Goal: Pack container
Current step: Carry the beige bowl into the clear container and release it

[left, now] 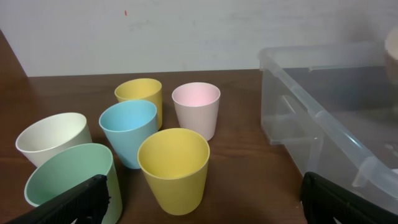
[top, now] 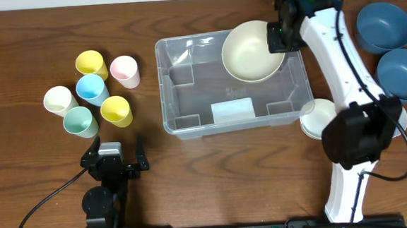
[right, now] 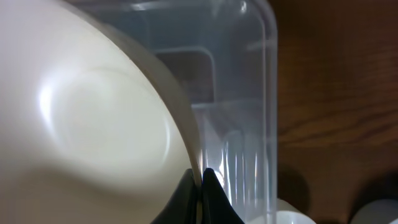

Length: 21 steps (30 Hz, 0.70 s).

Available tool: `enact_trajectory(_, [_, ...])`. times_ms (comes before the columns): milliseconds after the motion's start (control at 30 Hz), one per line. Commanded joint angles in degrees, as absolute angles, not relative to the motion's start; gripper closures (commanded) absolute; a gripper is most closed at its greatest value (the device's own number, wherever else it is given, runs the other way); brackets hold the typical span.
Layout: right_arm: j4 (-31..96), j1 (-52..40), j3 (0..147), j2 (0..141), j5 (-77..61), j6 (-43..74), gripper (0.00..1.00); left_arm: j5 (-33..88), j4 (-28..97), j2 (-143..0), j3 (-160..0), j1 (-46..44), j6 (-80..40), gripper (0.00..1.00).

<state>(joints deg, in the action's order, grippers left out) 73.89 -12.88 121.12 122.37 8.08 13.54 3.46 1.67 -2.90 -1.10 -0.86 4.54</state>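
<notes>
Overhead first: the container (top: pixel 195 100) sits mid-table on the wooden table (top: pixel 214 177), long side across our view, with its white label (top: pixel 232 111) on the floor near the front wall. The right gripper (top: pixel 278 37) reaches in from the far side and has a cream bowl (top: pixel 251 52) by the rim, over the bin's far-right corner; we cannot tell from here whether the bowl touches the floor. To the left are six cups in a cluster: yellow cup (top: pixel 91 63), pink cup (top: pixel 124 71), blue cup (top: pixel 91 89), white cup (top: pixel 59 100), green cup (top: pixel 79 121) and second yellow cup (top: pixel 116 111). On the right are two blue bowls (top: pixel 383 26) and, partly under the arm, a stack of white bowls (top: pixel 319 116) just beside the bin. The left gripper (top: pixel 117 144) hangs near the front edge, jaws spread wide and holding nothing. The left wrist view adds the side-on look: the cups stand upright, mouths up, and the bin's clear wall rises at right, while the two dark fingers (left: pixel 74 199) sit far apart at the bottom corners. The right wrist view settles the grip: the black fingertips (right: pixel 186 196) are pinched tight on the bowl's thin rim, the pale bowl fills the left, and the bin's rounded corner and moulded notch show through behind it.
</notes>
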Motion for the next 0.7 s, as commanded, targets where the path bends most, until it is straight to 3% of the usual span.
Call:
enact_trajectory(0, [73.97,-13.47,121.78,123.61,11.07,15.29,0.99,3.53,3.84,-2.92,-0.27,-0.91,4.69,0.02])
enact_trajectory(667, [72.84,-13.56,121.05,124.81,12.25,15.38,0.98,3.53,3.84,-2.92,-0.27,-0.91,4.69,0.02])
